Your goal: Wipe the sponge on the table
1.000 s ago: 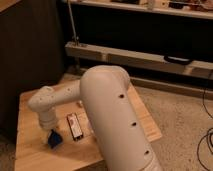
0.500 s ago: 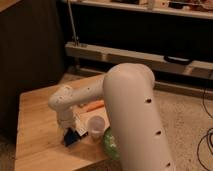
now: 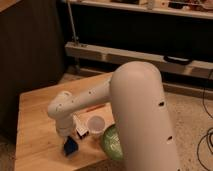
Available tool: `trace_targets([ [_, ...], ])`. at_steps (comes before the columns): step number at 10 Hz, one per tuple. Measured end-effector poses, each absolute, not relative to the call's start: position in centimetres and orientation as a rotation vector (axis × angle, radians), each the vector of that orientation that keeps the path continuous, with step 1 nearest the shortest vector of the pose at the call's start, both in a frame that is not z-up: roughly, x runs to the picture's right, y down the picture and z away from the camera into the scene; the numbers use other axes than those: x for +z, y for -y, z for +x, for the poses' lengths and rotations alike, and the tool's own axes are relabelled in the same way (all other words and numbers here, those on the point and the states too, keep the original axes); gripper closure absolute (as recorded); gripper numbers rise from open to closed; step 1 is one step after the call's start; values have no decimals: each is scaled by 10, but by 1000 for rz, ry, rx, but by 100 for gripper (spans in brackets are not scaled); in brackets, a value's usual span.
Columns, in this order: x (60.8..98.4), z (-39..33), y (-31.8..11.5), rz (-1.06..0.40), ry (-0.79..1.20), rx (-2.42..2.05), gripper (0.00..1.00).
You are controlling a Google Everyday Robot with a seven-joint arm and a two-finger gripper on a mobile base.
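Sponge: a small dark blue squarish soft sponge (image 3: pixel 70 145) is held in the gripper at the low light-brown wooden plank table (image 3: pixel 35 120), near its front edge and left of the clutter.
Neighbours: a translucent plastic cup (image 3: pixel 96 124) stands near it on the right. A rounded green object (image 3: pixel 112 142) sits past the cup at the table's edge. A dark-and-pale flat object (image 3: pixel 81 128) lies between cup and gripper, and a thin orange-red strip (image 3: pixel 93 107) lies further back.
Gripper: the white gripper (image 3: pixel 67 135) points straight down and holds the sponge.
Grip state: it is part shut, pinching the sponge.
Handling: I'd judge the sponge light, squashy and not fragile, more likely to drag on bare wood than to slide. It is best held across two opposite sides, low down.
Arm pose: the bulky white upper arm (image 3: pixel 142 115) rises at the right foreground. The forearm (image 3: pixel 90 97) reaches left to a bent wrist joint (image 3: pixel 61 106), which turns downward.
Risk: a rightward sweep could knock the cup.
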State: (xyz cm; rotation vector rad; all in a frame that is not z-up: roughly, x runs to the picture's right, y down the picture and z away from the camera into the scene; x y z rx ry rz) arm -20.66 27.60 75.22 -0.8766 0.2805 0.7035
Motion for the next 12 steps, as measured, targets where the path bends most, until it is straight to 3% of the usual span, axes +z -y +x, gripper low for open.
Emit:
trace_targets([
  [4, 732, -242, -310, -920, -238, 616, 77],
  [12, 760, -349, -287, -954, -131, 507, 77],
])
